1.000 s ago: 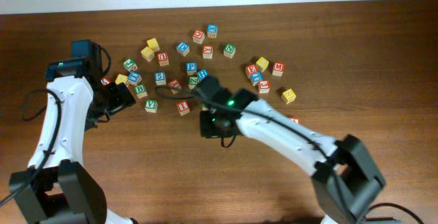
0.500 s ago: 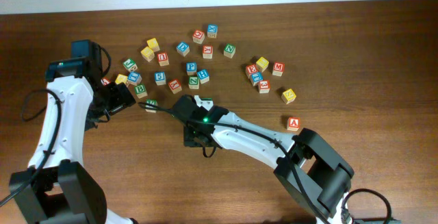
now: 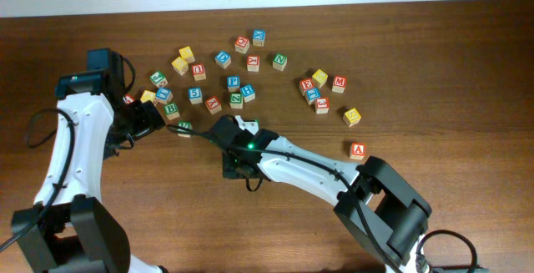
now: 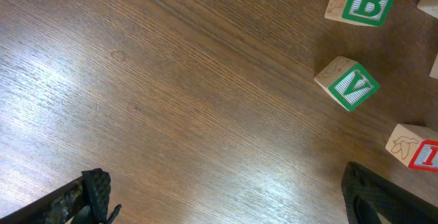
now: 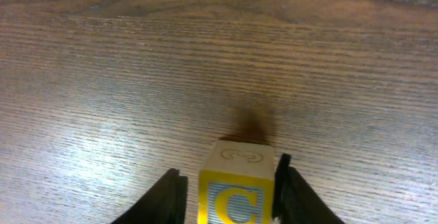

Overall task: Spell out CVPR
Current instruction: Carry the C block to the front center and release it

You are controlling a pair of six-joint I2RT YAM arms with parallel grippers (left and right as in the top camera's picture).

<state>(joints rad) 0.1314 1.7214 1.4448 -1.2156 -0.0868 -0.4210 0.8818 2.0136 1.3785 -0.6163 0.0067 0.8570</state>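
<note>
Overhead, the left gripper (image 4: pixel 226 186) hangs beside the scattered cubes with its fingers spread and empty, the green V cube (image 4: pixel 348 82) ahead of its right finger. The right arm reaches low across the table. The right gripper (image 5: pixel 229 176) brackets the yellow C cube (image 5: pixel 236 186) over bare wood, probably to start the row. Whether it is clamped or loosened is unclear.

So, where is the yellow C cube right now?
Right wrist view, bottom centre: the C cube sits between the fingers of the right gripper.
</note>
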